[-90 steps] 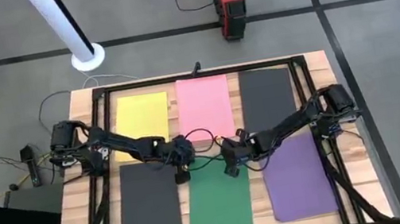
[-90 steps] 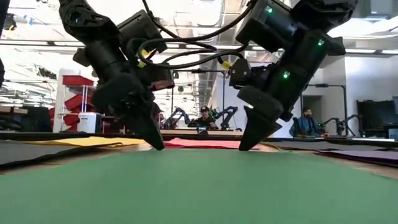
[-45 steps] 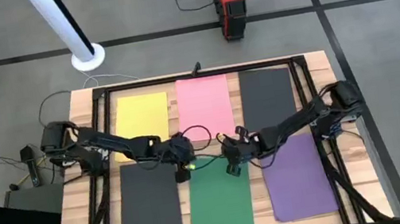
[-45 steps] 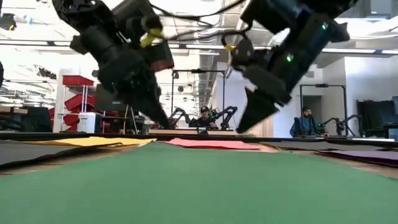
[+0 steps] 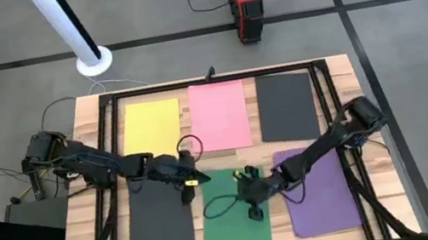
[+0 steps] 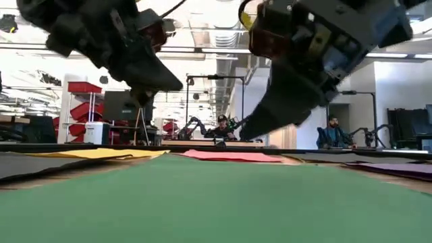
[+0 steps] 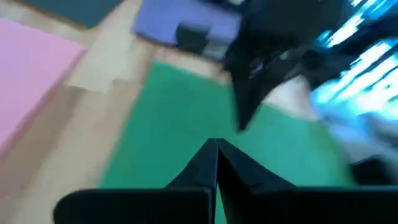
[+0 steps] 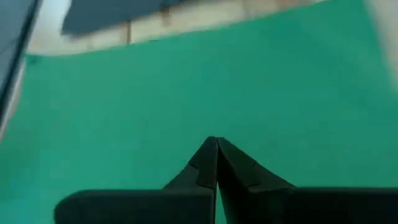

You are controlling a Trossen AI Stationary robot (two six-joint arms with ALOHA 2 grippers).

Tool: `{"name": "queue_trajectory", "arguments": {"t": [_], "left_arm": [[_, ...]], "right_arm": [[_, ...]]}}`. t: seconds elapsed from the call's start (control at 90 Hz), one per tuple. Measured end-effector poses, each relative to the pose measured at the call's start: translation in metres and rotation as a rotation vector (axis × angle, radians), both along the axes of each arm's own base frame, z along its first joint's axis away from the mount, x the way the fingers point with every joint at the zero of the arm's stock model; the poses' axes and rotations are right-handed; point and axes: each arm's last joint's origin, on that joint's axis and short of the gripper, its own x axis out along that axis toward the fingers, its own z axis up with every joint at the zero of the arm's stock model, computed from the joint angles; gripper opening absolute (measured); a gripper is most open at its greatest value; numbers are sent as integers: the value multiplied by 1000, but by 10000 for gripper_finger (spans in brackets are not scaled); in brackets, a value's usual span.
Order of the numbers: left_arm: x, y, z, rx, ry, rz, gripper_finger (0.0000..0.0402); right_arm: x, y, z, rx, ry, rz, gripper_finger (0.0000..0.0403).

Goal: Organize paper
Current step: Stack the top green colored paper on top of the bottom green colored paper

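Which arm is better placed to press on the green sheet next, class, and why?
Probably the right: its shut gripper hangs over the middle of the green sheet, while the left gripper, also shut, sits off its far left corner by the black sheet.

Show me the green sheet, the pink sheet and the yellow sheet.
Green sheet [image 5: 233,229], high view, bare lower middle of the sheet.
Pink sheet [image 5: 218,116], high view, centre of the sheet.
Yellow sheet [image 5: 152,126], high view, centre of the sheet.
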Motion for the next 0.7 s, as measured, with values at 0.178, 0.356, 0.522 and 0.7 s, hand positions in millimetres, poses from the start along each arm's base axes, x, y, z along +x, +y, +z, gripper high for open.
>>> {"name": "queue_trajectory", "arguments": {"t": [0.178,0.356,0.522,0.7], "left_arm": [[-7,0,-7,-55,-1,15,0],[-7,0,-7,-50,0,13,0],[-8,0,-10,-39,24,12,0],[-9,1,-12,-33,49,12,0]], "right_arm": [[4,8,-13,15,55,20,0],[4,1,-13,-28,105,44,0],[7,-11,-11,-66,122,58,0],[9,-18,-12,-69,130,73,0]]}}
